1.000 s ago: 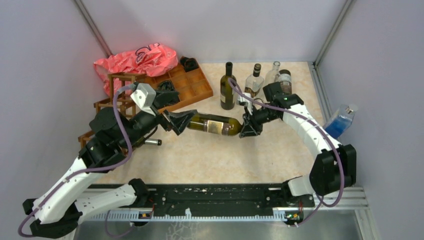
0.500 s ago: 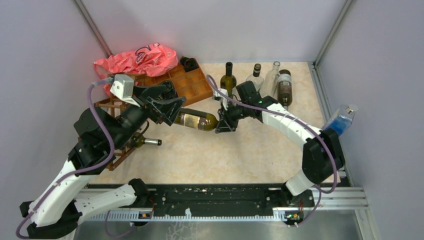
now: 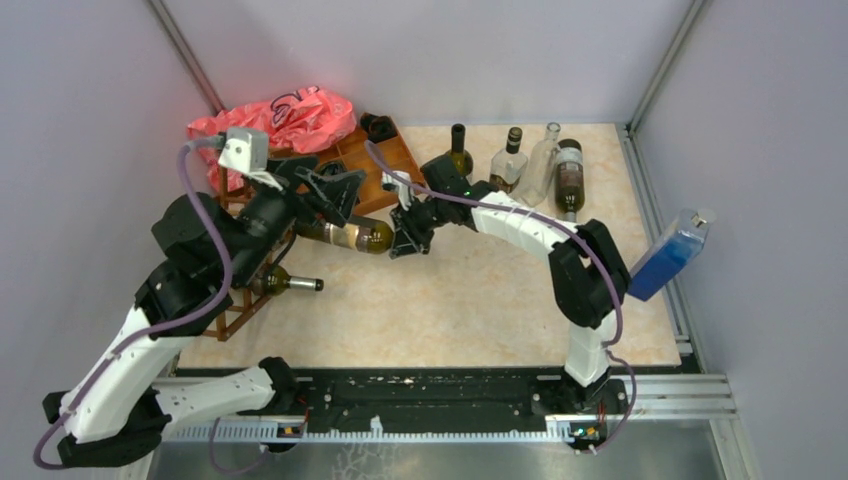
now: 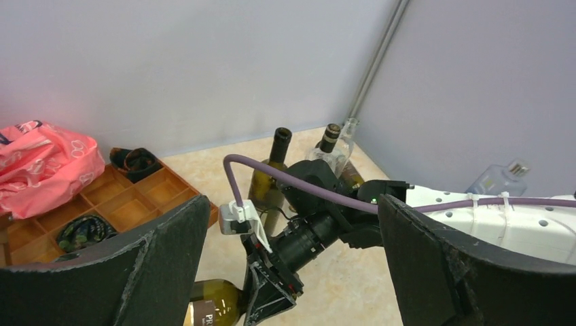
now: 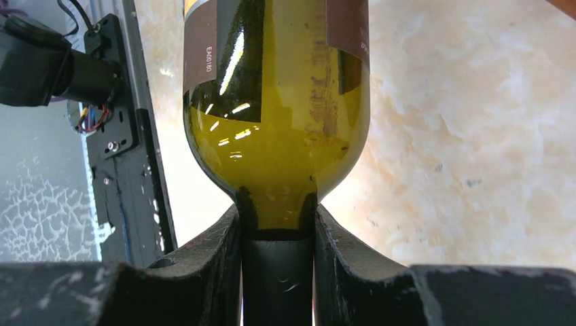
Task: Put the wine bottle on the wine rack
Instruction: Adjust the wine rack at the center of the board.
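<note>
Pinching wine bottle [image 5: 275, 136] neck: right claw [image 5: 277, 224] | left claw [image 4: 293, 204] spread | wine rack [image 3: 235, 308] mostly hidden behind left arm [image 3: 165, 310]

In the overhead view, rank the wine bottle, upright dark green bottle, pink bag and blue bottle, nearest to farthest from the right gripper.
1. The wine bottle: neck in the right gripper, body to its left.
2. The upright dark green bottle: just behind.
3. The pink bag: back left corner.
4. The blue bottle: against the right wall.
</note>
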You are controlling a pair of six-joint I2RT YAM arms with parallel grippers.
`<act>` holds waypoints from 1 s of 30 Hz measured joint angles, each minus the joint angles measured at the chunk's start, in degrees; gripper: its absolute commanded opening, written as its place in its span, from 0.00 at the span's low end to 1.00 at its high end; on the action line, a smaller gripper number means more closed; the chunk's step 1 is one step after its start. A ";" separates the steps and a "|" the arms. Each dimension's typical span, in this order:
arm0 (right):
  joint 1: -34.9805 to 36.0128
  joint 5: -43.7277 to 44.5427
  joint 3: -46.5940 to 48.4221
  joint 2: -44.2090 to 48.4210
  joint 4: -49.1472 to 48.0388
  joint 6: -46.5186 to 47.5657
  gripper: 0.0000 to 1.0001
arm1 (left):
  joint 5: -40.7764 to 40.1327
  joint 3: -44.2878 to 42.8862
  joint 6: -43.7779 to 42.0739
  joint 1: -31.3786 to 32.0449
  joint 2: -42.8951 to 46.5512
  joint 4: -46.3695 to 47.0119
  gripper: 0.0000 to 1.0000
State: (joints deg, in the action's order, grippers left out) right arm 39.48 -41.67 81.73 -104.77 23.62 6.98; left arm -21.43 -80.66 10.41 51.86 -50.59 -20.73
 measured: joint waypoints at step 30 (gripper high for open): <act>3.04 -0.48 8.68 -11.80 -0.42 -3.23 0.00 | 3.23 -12.70 -3.26 -31.61 -15.32 -16.48 0.77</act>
State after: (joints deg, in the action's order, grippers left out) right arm 42.52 -42.15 90.41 -116.57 23.20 3.75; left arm -18.20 -93.36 7.16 20.25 -65.91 -37.21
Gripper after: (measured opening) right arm 0.323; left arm 0.786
